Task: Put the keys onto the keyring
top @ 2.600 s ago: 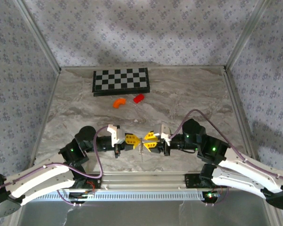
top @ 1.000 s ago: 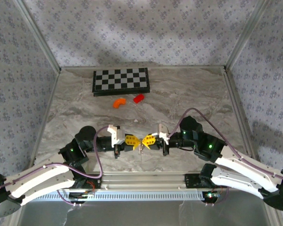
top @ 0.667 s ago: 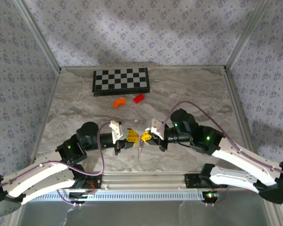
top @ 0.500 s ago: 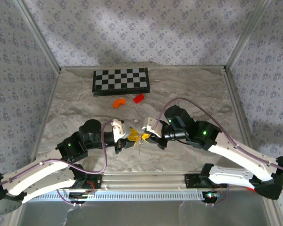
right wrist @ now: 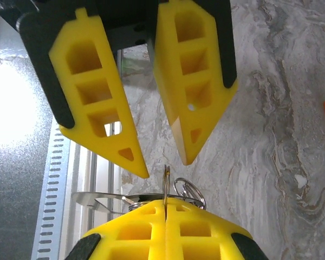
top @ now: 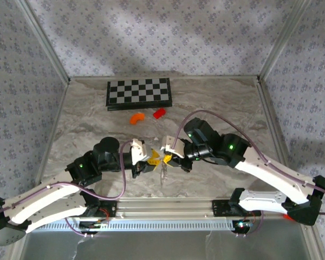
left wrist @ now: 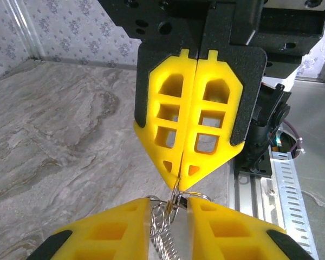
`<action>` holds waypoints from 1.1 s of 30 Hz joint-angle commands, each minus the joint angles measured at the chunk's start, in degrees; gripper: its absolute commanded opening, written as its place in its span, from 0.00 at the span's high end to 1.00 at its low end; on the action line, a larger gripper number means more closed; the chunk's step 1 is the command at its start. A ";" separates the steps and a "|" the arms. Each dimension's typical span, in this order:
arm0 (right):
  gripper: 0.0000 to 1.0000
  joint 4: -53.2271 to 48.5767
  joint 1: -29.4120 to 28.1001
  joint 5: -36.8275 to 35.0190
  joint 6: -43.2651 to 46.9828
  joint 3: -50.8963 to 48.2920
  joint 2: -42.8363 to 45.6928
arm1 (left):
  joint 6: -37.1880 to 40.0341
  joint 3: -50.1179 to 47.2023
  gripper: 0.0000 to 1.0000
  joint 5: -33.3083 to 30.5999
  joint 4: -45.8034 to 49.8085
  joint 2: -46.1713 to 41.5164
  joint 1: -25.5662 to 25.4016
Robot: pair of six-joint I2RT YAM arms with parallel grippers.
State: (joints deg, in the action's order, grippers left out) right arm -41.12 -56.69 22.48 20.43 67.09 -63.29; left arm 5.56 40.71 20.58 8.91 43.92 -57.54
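Grey marbled tabletop (top: 216,108) lies under both arms, which meet tip to tip near its front edge. The right gripper (left wrist: 180,173) is pressed fully closed on a thin metal edge of the keyring (right wrist: 187,190), whose small rings and chain dangle just under its tip. The left gripper (right wrist: 165,168) faces it with fingers parted a little, clamping nothing, the chain hanging in the gap between them.

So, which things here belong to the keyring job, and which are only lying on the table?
For the job: keyring, pinched in the right hand; left hand; keys, too small to pick out.
Lying about: checkerboard, orange curved piece, red block.
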 commanded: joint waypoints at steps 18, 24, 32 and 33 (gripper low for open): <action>1.00 5.20 0.97 4.01 0.45 -2.08 2.59 | -2.00 -2.46 1.00 3.59 -9.62 -1.17 -0.29; 0.81 15.72 1.00 3.13 -4.38 -8.09 7.29 | -4.06 -4.44 1.00 3.67 -14.48 -4.77 -0.29; 0.75 24.79 1.05 3.83 -9.42 -13.23 10.00 | -4.77 -6.69 1.00 6.10 -22.14 -4.67 -0.24; 0.76 25.08 1.07 3.71 -9.60 -13.56 10.40 | -5.08 -6.95 1.00 6.52 -22.98 -4.38 -0.27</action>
State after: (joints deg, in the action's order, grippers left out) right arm -20.69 -55.64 25.78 13.52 54.63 -53.87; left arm 1.78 34.00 23.88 -6.94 39.27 -57.54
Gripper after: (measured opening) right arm 0.245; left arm 0.052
